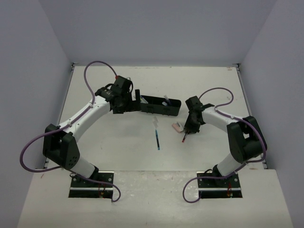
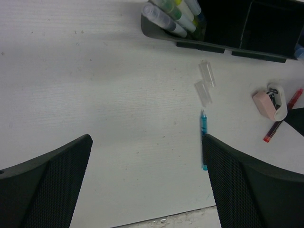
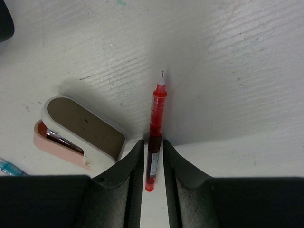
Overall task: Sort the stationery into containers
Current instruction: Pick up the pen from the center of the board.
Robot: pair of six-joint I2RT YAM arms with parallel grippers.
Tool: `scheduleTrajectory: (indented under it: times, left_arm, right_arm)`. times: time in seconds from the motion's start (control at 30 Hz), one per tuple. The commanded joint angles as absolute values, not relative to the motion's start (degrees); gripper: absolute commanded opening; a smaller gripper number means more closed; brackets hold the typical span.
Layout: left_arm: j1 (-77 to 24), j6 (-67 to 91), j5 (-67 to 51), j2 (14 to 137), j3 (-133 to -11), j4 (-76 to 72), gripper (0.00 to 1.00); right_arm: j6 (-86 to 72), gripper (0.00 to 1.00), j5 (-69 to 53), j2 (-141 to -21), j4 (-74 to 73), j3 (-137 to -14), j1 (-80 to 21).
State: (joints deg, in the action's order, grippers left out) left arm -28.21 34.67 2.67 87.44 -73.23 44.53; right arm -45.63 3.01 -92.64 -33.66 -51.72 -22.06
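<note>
The black organizer tray (image 1: 164,106) lies at the table's middle back; in the left wrist view its rim (image 2: 209,45) shows with several pens (image 2: 171,14) inside the left end. My left gripper (image 1: 135,102) is open and empty just left of the tray, its jaws (image 2: 146,140) wide apart over bare table. A blue pen (image 1: 156,137) (image 2: 204,124) lies on the table. My right gripper (image 1: 189,130) (image 3: 153,145) is closing on a red pen (image 3: 156,109) lying on the table (image 1: 183,138). The pinkish-white stapler (image 1: 177,126) (image 3: 80,128) lies just left of it.
Two clear pen caps (image 2: 205,84) lie between the tray and the blue pen. The blue pen's end (image 3: 7,167) shows at the right wrist view's left edge. Grey walls enclose the white table (image 1: 109,137) on three sides.
</note>
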Motion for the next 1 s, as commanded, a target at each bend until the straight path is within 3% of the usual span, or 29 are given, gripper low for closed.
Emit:
scheduleTrajectory:
  times: [0.0, 0.27, 0.4, 0.73, 0.97]
  left_arm:
    - [-28.39, 32.26, 0.34, 89.49, -78.57, 45.30, 1.00]
    - [-28.39, 32.52, 0.26, 88.95, -78.80, 45.00, 1.00]
    - [-28.39, 32.28, 0.26, 88.84, -78.55, 44.91, 1.00]
    - [-31.37, 32.04, 2.15, 93.06, -82.31, 46.77, 1.00]
    - [-38.90, 43.13, 8.07, 96.99, -82.95, 44.15, 1.00]
  right_arm:
    - [-45.75, 0.23, 1.55, -92.61, -35.51, -52.65, -22.24]
    - [-47.20, 0.22, 2.59, -91.32, -36.82, -50.58, -24.39]
    - [-47.81, 0.00, 3.61, -91.57, -37.23, -50.64, -25.24]
    - [-48.88, 0.00, 8.83, -76.81, -44.00, -53.21, -25.22]
    - [-43.28, 0.00, 9.78, -62.58, -50.11, -59.59, -25.22]
